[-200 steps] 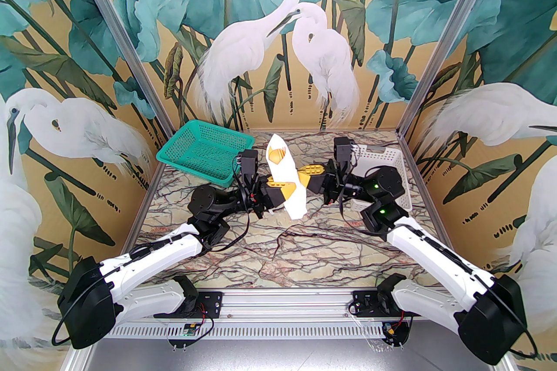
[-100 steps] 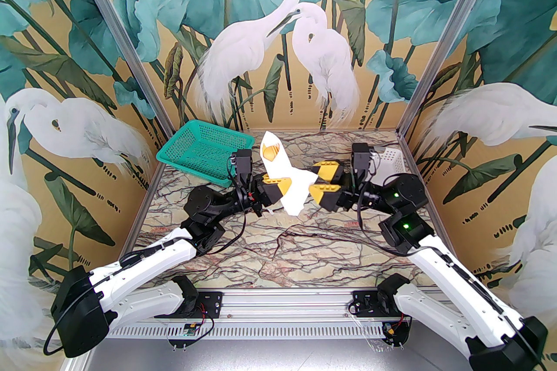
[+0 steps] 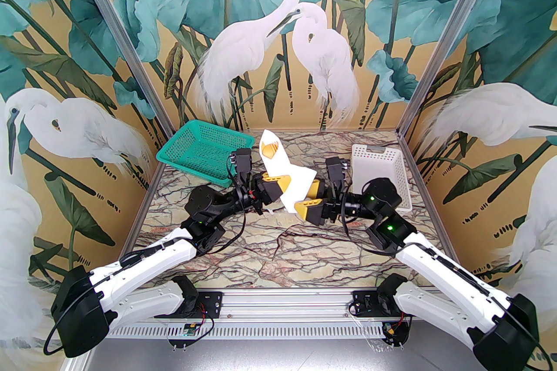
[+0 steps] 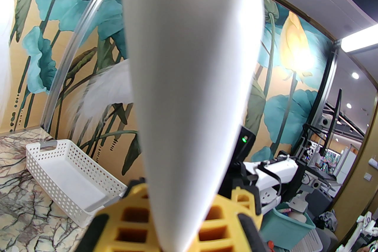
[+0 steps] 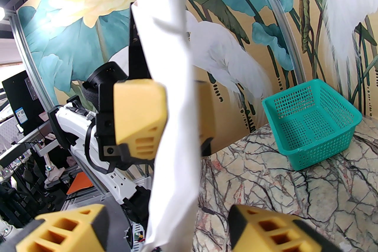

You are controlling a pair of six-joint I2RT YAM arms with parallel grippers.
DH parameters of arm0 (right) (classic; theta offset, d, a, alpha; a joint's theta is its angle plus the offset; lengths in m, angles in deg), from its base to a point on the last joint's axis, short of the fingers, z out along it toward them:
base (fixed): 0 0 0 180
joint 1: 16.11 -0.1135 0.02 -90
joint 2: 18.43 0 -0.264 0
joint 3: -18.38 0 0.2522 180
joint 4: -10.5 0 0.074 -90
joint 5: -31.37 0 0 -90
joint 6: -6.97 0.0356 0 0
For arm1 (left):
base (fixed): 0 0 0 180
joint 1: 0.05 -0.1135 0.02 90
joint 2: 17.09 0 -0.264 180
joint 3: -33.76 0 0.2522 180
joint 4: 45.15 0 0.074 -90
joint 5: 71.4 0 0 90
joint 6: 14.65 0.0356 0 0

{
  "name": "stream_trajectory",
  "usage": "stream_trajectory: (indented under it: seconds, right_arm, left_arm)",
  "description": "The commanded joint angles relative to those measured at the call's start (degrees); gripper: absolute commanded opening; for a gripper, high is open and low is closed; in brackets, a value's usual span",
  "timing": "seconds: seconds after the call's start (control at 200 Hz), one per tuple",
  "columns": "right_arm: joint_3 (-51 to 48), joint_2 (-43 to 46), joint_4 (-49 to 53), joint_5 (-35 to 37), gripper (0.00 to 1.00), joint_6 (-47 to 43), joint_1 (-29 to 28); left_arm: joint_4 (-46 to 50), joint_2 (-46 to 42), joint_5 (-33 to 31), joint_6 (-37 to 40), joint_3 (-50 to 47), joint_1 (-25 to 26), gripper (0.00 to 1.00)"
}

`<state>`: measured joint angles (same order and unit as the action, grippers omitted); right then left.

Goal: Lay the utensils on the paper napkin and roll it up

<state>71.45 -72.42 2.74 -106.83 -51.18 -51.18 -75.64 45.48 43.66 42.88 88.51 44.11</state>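
utensils (image 3: 270,152) hidden inside rolled napkin (image 3: 297,185), no tips showing

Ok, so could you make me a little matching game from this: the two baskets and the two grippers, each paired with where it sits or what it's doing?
Things:
1. green basket
2. white basket
3. left gripper
4. right gripper

Places or states:
A. open, fingers either side of the rolled napkin near its lower end
B. back right of the table
C. shut on the rolled napkin, holding it up
D. back left of the table

Pairs: 1-D, 2-B, 3-C, 4-A.
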Motion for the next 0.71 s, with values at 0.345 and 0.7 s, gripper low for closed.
stream_trajectory:
  seconds: [0.345,0.7]
  right_arm:
    - [-2.13,2.12,0.88,0.52,0.18,-1.48,-1.27]
    - [-4.38,2.79,0.57,-8.08,0.07,-6.61,0.73]
  left_arm:
    - [3.30,0.36,-3.91,-2.69,2.46,-0.11,0.00]
    - [-0.27,0.63,-1.67,-11.36,2.69,-1.70,0.00]
